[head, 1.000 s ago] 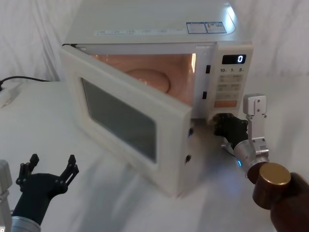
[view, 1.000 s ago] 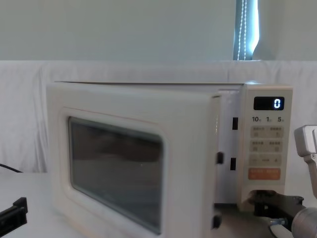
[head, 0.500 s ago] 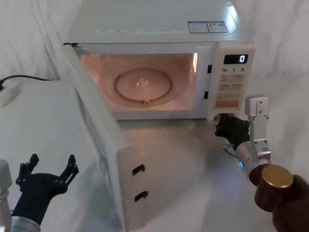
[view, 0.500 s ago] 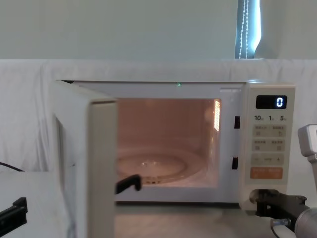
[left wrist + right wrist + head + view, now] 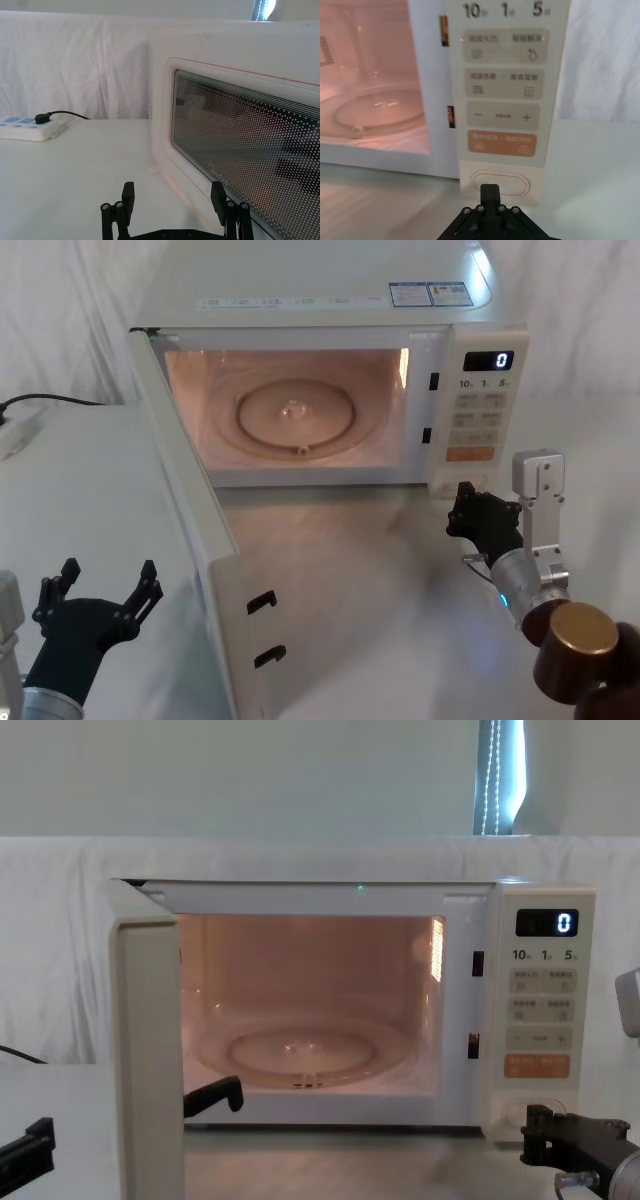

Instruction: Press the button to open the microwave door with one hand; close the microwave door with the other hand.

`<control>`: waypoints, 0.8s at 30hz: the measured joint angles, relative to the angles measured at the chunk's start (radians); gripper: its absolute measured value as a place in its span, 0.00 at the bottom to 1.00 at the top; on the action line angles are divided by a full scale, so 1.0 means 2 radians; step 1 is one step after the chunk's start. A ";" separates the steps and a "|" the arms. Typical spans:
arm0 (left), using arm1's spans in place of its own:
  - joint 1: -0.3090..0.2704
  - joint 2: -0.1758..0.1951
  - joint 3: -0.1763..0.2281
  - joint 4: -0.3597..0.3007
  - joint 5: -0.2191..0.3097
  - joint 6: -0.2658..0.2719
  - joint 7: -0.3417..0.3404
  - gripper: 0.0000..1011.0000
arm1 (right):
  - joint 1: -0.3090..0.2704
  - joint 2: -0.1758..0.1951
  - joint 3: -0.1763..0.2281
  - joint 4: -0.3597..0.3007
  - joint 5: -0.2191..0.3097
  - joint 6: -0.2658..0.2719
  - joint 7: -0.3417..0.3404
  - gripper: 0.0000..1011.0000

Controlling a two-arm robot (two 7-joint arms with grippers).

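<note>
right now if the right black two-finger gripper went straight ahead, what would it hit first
Probably the wide pill-shaped cream button: the right gripper, fingers shut, points at it from just in front, though the gap is hard to judge.

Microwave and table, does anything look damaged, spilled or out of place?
Nothing stands out. The microwave door hangs wide open with the cavity lit, as the task expects. The right gripper sits just off the button; the left gripper waits open.

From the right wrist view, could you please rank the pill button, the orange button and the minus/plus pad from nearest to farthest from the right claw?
1. The pill button, at the foot of the panel, just beyond the shut right claw.
2. The orange button, next up the panel.
3. The minus/plus pad, above the orange button.
</note>
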 joint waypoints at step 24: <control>0.000 0.000 0.000 0.000 0.000 0.000 0.000 0.99 | -0.121 0.014 -0.027 -0.169 -0.018 0.028 -0.009 0.00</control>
